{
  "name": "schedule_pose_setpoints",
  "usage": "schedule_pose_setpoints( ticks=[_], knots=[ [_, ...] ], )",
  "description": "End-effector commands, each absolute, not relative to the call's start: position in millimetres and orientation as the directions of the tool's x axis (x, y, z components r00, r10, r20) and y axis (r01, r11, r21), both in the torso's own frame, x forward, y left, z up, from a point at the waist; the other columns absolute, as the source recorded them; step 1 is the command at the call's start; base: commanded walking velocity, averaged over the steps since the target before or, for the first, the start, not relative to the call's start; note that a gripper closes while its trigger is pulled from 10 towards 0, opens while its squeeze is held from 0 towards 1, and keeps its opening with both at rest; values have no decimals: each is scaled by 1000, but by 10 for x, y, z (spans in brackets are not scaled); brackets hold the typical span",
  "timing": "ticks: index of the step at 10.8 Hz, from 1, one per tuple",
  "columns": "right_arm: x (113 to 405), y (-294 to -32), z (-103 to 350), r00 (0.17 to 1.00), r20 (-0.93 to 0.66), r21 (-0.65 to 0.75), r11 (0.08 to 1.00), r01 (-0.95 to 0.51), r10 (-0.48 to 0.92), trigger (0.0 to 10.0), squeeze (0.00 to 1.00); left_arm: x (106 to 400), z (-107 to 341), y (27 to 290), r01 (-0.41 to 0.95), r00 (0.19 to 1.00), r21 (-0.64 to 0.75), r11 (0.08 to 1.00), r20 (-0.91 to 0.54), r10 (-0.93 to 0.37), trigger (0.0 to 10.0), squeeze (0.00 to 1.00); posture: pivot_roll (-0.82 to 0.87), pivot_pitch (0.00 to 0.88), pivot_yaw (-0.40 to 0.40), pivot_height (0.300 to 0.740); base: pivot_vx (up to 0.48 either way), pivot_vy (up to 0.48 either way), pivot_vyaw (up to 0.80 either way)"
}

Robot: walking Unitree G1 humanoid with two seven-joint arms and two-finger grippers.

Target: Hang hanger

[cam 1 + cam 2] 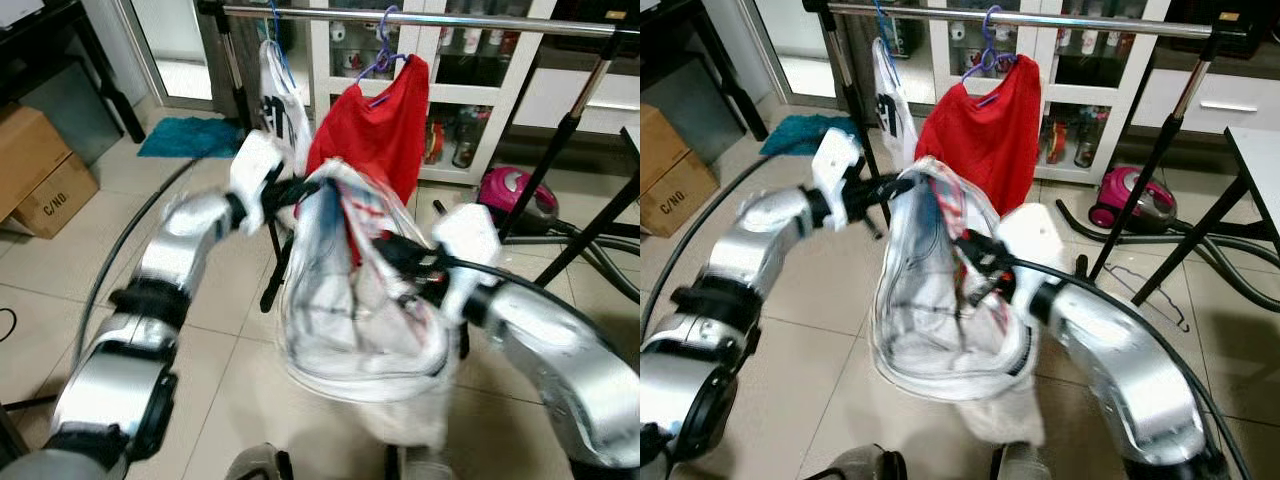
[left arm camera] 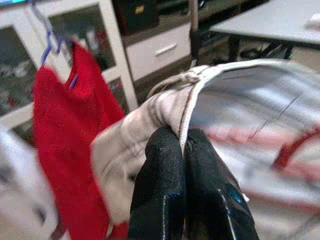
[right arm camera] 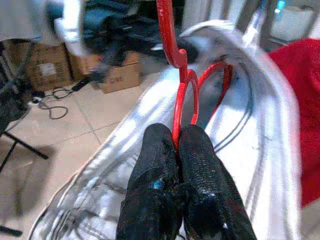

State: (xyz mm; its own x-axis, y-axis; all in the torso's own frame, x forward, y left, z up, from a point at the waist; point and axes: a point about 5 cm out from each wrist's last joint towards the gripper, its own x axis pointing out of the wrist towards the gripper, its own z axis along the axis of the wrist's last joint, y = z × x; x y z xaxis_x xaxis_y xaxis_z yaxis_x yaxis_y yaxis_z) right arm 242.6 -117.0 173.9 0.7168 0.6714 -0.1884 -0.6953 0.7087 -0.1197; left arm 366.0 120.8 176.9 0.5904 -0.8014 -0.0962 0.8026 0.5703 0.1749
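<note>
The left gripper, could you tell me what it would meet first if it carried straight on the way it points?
Probably the right-hand post of the metal rack; the left gripper already pinches the white garment, and depth is unclear.

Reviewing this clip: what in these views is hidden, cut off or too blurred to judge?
- Red hanger: its hook leaves the right wrist view's top edge; in the eye views the white garment covers most of it.
- White garment's print: motion blur in both eye views.
- Contents of the glass cabinet: too small, partly behind the red shirt.
- Cardboard box label: cut off, only partly readable.
- Rail: its ends run out of frame.
</note>
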Motion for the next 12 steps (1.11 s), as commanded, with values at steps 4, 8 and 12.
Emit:
schedule_pose_setpoints(
  ticks=[4, 8, 12],
  knots=[
    [2560, -1022, 1786, 684, -218, -172, 662, -729, 696, 0, 0, 3714, 1874, 1123, 794, 596, 250, 554, -139, -791, 0, 0, -121, 0, 90, 740, 0, 0, 0],
    [2791, -785, 1462, 527, -496, -244, 471, -848, 690, 0, 0, 3638, 1900, 821, 846, 520, 193, 497, -95, -849, 0, 0, -120, 0, 89, 740, 0, 0, 0],
    [2817, -938, 1512, 468, -520, -274, 379, -884, 715, 0, 0, 3640, 1784, 1086, 806, 586, 227, 547, -171, -792, 0, 0, -105, 0, 81, 740, 0, 0, 0]
  ],
)
